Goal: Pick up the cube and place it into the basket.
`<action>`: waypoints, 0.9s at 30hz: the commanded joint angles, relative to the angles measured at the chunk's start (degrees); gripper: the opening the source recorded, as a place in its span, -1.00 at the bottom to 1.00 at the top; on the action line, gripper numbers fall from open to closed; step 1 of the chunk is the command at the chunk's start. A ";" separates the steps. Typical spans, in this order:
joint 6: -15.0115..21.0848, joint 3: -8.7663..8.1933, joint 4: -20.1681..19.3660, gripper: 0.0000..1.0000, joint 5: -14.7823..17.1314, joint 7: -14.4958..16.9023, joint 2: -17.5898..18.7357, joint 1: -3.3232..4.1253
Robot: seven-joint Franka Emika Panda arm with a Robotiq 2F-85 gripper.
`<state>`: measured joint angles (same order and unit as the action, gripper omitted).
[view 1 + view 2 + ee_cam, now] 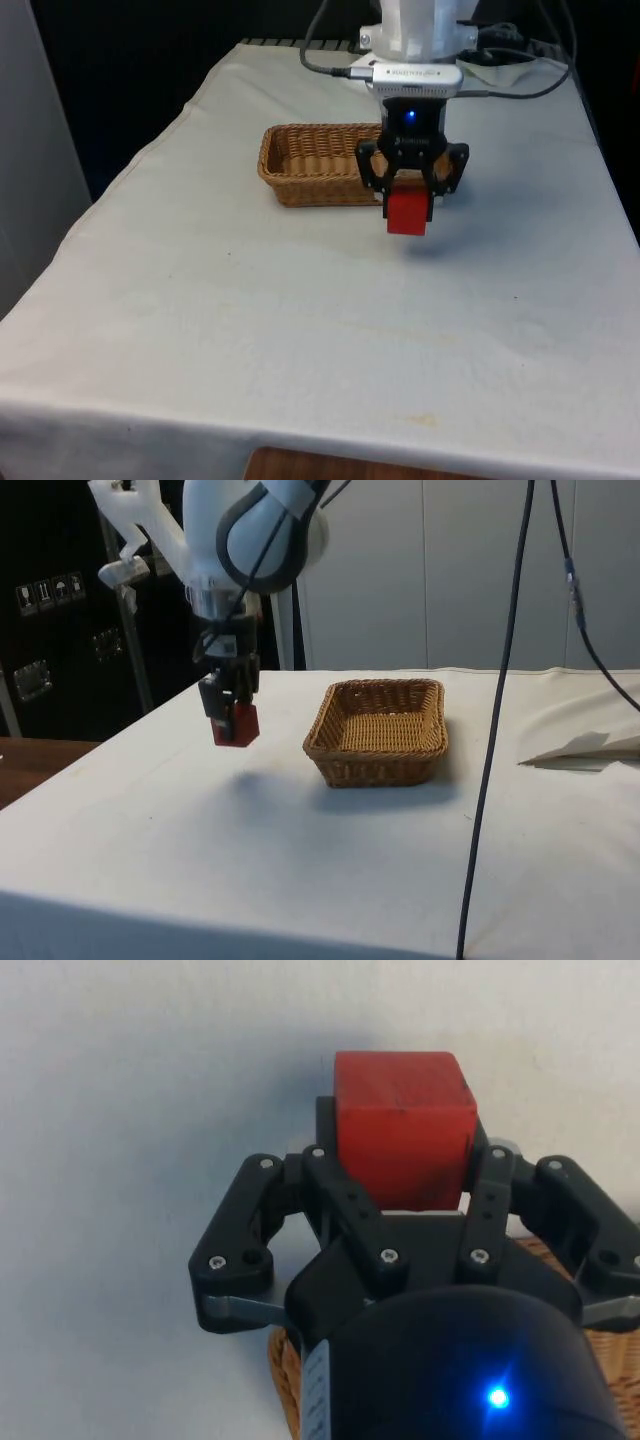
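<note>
A red cube (407, 212) hangs in the air above the white cloth, with my gripper (408, 203) shut on it. From the side, the cube (236, 724) is clear of the table and its shadow lies below it. The brown wicker basket (300, 170) stands just beside the gripper, towards the front view's left, and holds nothing. In the side view the basket (380, 755) is a short way from the gripper (231, 716). In the wrist view the cube (403, 1125) sits between the black fingers (345, 1195), and my gripper (405, 1185) partly covers the basket (285, 1370).
The white cloth (300, 330) stretches bare in front of the gripper. A black cable (495, 730) hangs down in the side view's foreground. A crease in the cloth (585, 748) rises beyond the basket. Grey cables (520, 85) lie by the arm's base.
</note>
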<state>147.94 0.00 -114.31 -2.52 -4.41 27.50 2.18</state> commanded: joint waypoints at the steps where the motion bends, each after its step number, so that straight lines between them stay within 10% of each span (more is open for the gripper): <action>1: -0.46 0.00 0.00 -0.99 0.00 0.00 -0.40 0.00; 27: -8.19 -0.63 -0.57 -0.99 -0.97 -0.97 -9.34 0.17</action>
<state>139.97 -0.29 -114.42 -2.75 -4.87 18.85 2.18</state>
